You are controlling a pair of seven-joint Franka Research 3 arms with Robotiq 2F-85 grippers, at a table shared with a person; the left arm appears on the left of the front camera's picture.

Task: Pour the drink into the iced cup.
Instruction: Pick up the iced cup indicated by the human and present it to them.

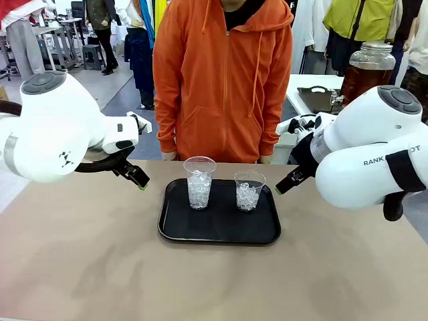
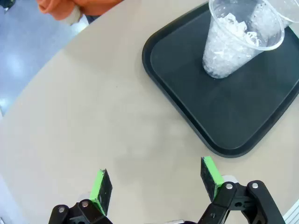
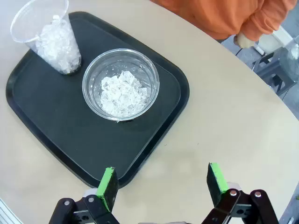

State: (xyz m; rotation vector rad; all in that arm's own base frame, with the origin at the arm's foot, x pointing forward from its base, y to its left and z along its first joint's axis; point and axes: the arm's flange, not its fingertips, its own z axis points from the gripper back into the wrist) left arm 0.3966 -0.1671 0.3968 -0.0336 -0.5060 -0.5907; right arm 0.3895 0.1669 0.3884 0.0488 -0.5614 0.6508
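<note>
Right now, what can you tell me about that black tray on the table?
The black tray is a rounded-corner rectangle with a low raised rim, matte and plastic-looking. It lies flat on the tan tabletop. Two clear cups of ice stand upright on it: the taller cup at the robot's left, the shorter cup right.

Place: it looked like a robotics lab or test hall
Robots: a white left arm (image 1: pixel 60 127) and a white right arm (image 1: pixel 371 144) flanked a table (image 1: pixel 80 267) covered in tan paper
Floor: bare grey flooring (image 1: pixel 120 90) ran back to another work table (image 1: pixel 47 30)
Side table: a white counter (image 1: pixel 301 81) carried a glass dispenser jar (image 1: pixel 371 60) of amber drink (image 1: pixel 358 83)
</note>
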